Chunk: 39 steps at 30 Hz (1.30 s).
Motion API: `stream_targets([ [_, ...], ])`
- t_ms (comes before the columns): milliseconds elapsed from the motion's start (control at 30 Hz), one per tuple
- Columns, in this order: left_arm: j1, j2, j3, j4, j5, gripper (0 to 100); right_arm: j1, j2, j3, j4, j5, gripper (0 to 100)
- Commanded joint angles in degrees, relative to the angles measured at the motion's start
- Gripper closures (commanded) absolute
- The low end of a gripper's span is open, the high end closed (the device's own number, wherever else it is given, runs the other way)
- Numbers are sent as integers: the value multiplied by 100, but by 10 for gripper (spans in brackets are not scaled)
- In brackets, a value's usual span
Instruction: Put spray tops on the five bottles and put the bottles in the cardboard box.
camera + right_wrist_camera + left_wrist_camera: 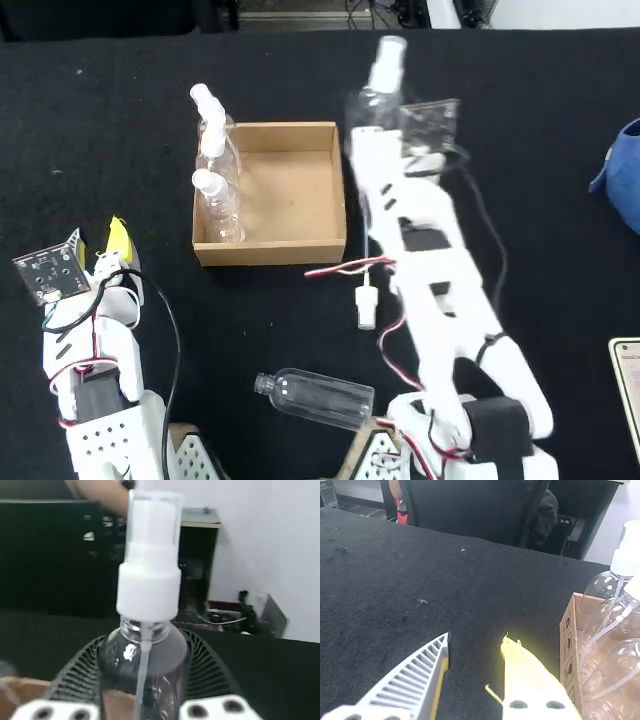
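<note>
The cardboard box sits mid-table with three topped bottles standing along its left wall. My right gripper is shut on a clear bottle with a white spray top, held upright just off the box's far right corner; in the right wrist view the gripper hugs the bottle. A loose spray top lies in front of the box. A topless bottle lies on its side near the arm bases. My left gripper is open over bare cloth, left of the box.
A blue object sits at the table's right edge, and a flat card lies at the lower right. Red and black cables trail off the right arm near the box's front. Black cloth spreads left of the box.
</note>
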Motion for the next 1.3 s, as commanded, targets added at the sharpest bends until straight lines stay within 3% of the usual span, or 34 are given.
stream_targets([
  [0,-66,-18,110,9,9,970,-545,-66,-462,53,9,987],
  [233,-66,-18,101,9,9,970,-923,681,-664,-132,-26,986],
  [467,-75,-18,101,9,9,970,-923,1965,-391,-2699,9,988],
  [567,-75,-18,101,9,9,970,-941,2185,-198,-3297,9,988],
  [1267,-75,-18,101,9,9,970,-1029,3670,-760,-3429,18,988],
])
